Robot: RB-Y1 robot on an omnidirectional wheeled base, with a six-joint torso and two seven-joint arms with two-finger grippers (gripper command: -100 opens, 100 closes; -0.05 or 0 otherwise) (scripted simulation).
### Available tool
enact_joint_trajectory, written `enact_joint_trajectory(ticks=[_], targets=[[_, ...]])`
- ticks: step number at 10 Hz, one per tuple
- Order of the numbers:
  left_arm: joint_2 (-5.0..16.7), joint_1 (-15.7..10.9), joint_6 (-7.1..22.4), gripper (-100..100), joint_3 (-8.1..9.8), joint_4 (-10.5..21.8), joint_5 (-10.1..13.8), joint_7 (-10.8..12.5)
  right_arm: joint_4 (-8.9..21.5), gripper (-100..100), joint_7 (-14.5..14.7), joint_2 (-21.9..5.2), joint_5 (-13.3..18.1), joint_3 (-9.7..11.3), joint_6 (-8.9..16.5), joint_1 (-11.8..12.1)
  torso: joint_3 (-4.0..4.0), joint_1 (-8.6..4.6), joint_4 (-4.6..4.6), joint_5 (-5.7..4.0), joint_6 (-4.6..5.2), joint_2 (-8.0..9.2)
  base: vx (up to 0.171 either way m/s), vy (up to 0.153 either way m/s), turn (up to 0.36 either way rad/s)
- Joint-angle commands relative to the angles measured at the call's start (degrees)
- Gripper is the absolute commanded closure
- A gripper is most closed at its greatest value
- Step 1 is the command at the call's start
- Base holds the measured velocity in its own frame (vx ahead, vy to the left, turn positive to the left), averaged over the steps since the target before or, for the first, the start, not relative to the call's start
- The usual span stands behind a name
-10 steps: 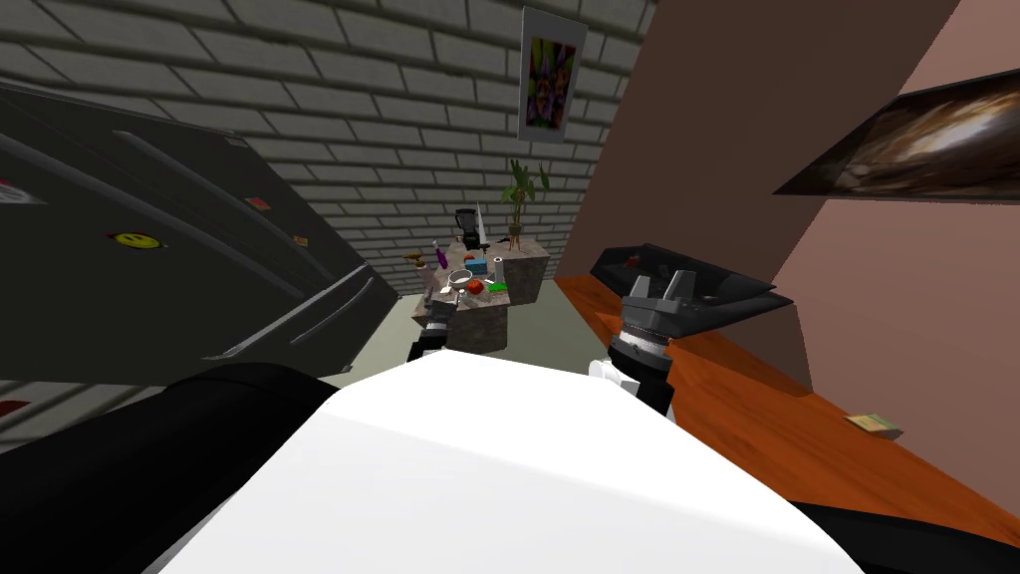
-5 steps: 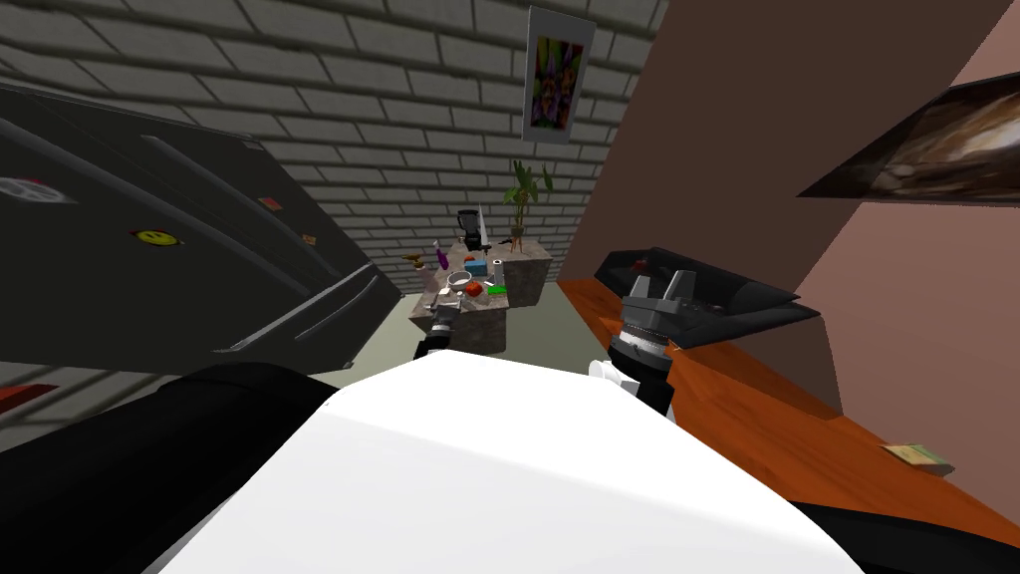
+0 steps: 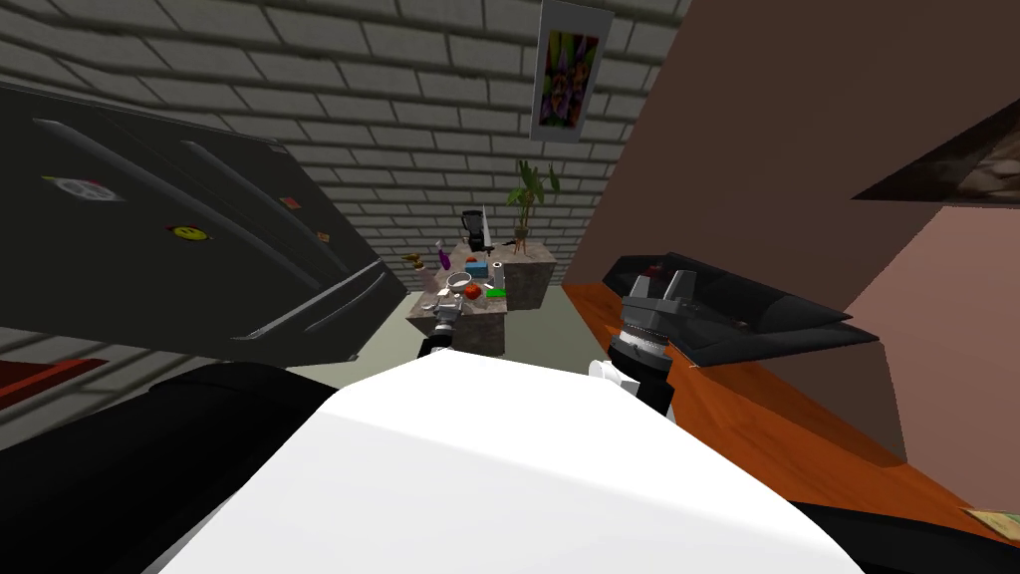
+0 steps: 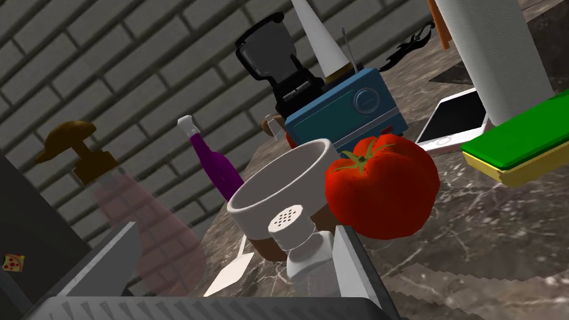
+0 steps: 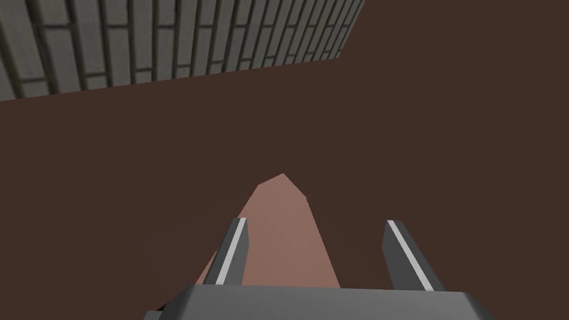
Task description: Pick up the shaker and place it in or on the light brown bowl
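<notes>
Left end effector (image 4: 236,226) sits low at the marble tabletop (image 4: 478,222), looking along it. Blades are spread wide, nothing clamped.

The shaker (image 4: 300,247) stands upright between the blades but off centre. It is hard beside one blade and well apart from the other. Cannot tell if it touches the near blade.

- Shaker: white perforated cap, narrow neck, pale faceted body widening toward the base.
- Bowl (image 4: 280,186): directly behind the shaker, white at rim and inside, brown at the foot. The shaker is just in front of that foot, touching or nearly.
- Tomato (image 4: 383,186): just beside the bowl, close to the near blade.
- Farther back: purple bottle (image 4: 214,161), blue box (image 4: 344,114).

Handling, as judged:
- Small, light and rigid.
- The sides look smooth and likely slippery, and thin blades give little contact.
- It is tall for its footprint, so a one-sided nudge from the near blade could topple it.

Best hold:
- Grip the wide body below the neck, blades flat on opposite facets.
- Avoid the cap and neck, where the taper would let it squirt out.
- Centre the end effector first so both blades meet it together.
- A modest squeeze should be enough.

The bowl rim stands about level with the cap, so the lift has to clear it. The carry is short. The tomato crowds the near side.

Right end effector (image 5: 314,222) is raised at my right side, blades apart and empty.
</notes>
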Motion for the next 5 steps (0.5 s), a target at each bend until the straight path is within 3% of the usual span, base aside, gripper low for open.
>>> enact_joint_trajectory(ticks=[1,5], targets=[[-0.7,-1.2,0.3,-100,0.35,1.9,1.0,0.5,0.0,0,0.0,0.0,0.0,0.0,0.0,0.0,0.0,0.0,0.0,0.0,0.0,0.0,0.098,-0.063,0.18],[-5.1,-4.4,0.9,-100,1.73,6.3,3.1,1.2,0.0,0,0.0,0.0,0.0,0.0,0.0,0.0,-0.01,0.13,-0.01,0.02,0.01,-0.01,0.104,-0.048,0.16]])
